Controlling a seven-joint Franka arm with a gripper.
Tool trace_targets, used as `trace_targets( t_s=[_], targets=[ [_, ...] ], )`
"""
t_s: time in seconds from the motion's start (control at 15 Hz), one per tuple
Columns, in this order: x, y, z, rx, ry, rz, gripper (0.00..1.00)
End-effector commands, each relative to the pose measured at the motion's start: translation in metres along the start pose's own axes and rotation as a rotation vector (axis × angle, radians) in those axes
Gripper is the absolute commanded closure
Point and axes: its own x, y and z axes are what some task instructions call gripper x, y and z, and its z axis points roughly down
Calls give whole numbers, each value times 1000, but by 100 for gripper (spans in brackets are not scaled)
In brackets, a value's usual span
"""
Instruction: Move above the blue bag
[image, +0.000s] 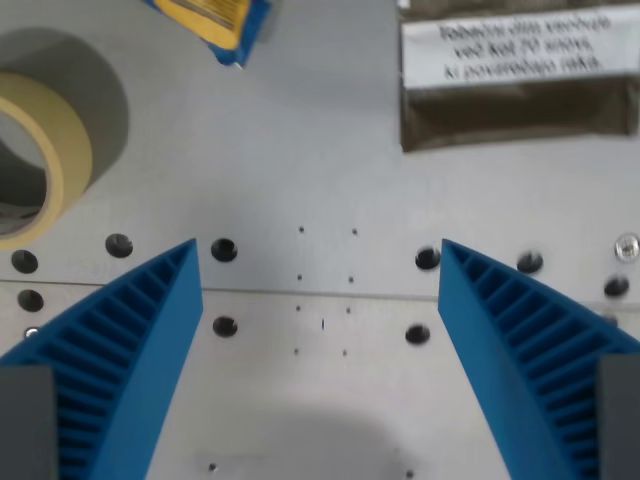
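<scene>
The pincer (318, 255) is being held wide open, its 2 blue ribbed fingers (130, 340) slanting in from the lower corners of the wrist view with a broad gap between the tips. Nothing is being gripped or touched by them; only bare surface is being shown between the fingers.

The blue bag (215, 25) is being seen at the top edge, toward the wrist view's left of centre, cut off by the frame so that only a corner with yellow print is showing. It is lying well apart from the fingertips, not beneath the gap.

A roll of tape (45, 150), pale yellow, is being seen at the wrist view's left edge, lying flat on the surface and partly cropped. A brown pouch (520, 110) with a white printed label is being seen at the top of the wrist view's right.

All of this is being carried by a grey metal table (320, 160), which is being crossed by a thin seam just below the fingertips and is dotted with round holes and smaller pinholes. A soft shadow is being cast on it at the bottom centre. Nothing of the room beyond the table is being shown.
</scene>
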Motion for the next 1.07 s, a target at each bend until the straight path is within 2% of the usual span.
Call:
trace_targets(
  t_s=[0.07, 1.07],
  targets=[
    [8, -8, 7, 18, 24, -283, 0],
    [58, -60, 72, 65, 15, -762, 0]
  ],
)
